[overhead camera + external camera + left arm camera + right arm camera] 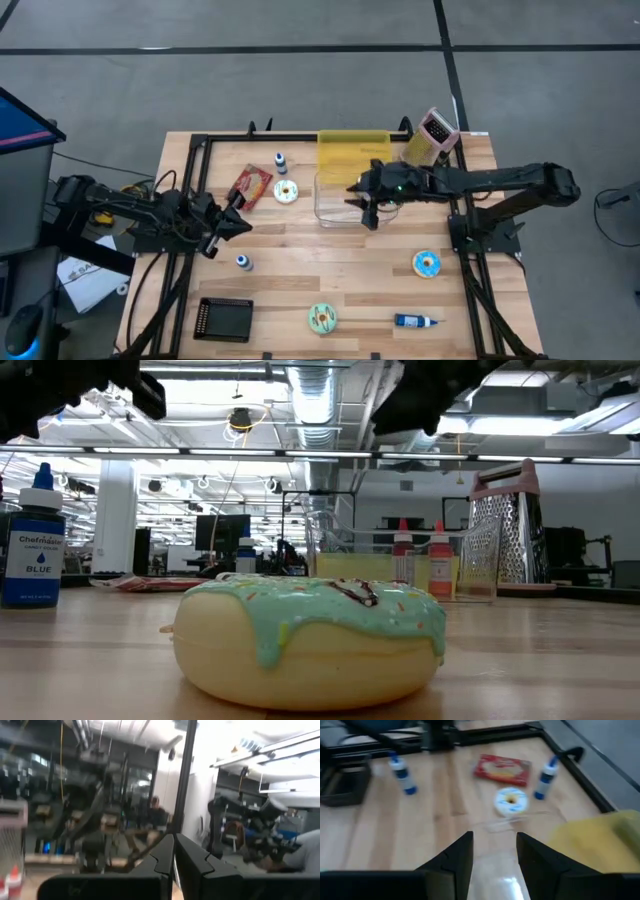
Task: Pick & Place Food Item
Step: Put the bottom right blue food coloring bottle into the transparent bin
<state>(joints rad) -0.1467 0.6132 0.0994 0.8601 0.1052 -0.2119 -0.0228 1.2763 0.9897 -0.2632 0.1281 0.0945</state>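
Observation:
Three doughnuts lie flat on the wooden table: a white one [286,192] [510,801], a blue one [427,263] and a green-iced one [322,318] [310,640]. A clear box [335,205] stands at the middle of the far half. My right gripper [358,200] [494,837] hovers over that box, slanting down, open, with nothing between its fingers. The white doughnut lies beyond it, toward the table's left. My left gripper [235,222] [174,865] stays at the left side, raised off the table, shut and empty.
A red packet [250,185] lies next to the white doughnut. Small blue-capped bottles [281,160] [242,262] stand nearby, and another [415,321] lies near the front. A black tray [223,318] sits front left. A yellow sheet [355,150] and a grater [433,135] are at the far edge.

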